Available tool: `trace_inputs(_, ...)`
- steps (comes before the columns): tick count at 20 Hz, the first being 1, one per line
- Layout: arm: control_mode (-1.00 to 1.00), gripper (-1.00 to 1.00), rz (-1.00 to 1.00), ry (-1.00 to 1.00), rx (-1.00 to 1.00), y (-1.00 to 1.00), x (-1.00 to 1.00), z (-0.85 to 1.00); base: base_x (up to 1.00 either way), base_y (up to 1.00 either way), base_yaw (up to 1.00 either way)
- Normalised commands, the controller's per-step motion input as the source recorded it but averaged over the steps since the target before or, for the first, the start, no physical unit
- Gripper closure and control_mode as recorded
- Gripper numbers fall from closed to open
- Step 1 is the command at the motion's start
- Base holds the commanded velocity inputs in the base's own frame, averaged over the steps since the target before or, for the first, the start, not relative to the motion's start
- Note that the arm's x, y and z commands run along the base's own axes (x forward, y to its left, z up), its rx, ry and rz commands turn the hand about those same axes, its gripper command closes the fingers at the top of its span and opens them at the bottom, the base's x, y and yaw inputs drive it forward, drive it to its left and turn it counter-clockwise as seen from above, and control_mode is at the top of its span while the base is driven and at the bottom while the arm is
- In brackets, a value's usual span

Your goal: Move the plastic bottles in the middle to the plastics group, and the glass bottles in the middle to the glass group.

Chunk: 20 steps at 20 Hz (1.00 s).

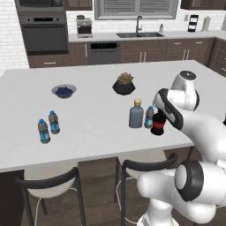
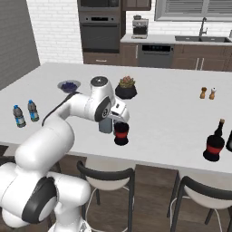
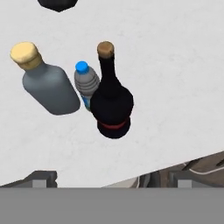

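Going left to right along the counter, we found the plastics group, two slim blue-capped water bottles, standing upright near the left end, toward the front edge; then the middle cluster close to the front edge: the grey-blue flask with its tan cap, the small water bottle touching or just beside it, and the dark round-bodied bottle with the red label nearest the edge; and last, in the right base view, the glass group well apart near the front right corner. We judged the coming move turned on the dark bottle, since the gripper hung short of the cluster, on its front-edge side, with its jaws spread wide and holding nothing. In the hand view the dark bottle sat almost centred, its long axis upright, so that we looked down its neck at the cork; the water bottle pressed against its left side there, and the flask stood further left. We reckoned a move forward and then a descent would meet the neck, but the closeness of the water bottle left little room for a finger on that side, and a knock seemed possible
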Motion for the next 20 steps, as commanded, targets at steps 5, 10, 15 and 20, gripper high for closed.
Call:
trace_inputs(5,-1.0,-1.0,0.0,-0.02,0.0,0.0,0.23,-0.24,0.0,0.0,0.0)
trace_inputs(10,-1.0,-1.0,0.0,-0.07,0.0,0.0,0.23,-0.13,0.0,0.0,0.0)
trace_inputs(15,-1.0,-1.0,0.03,-0.05,0.0,-0.01,0.14,-0.21,0.0,0.0,0.0)
trace_inputs(20,-1.0,-1.0,0.04,0.0,0.0,-0.1,0.07,-0.02,0.0,0.0,0.0)
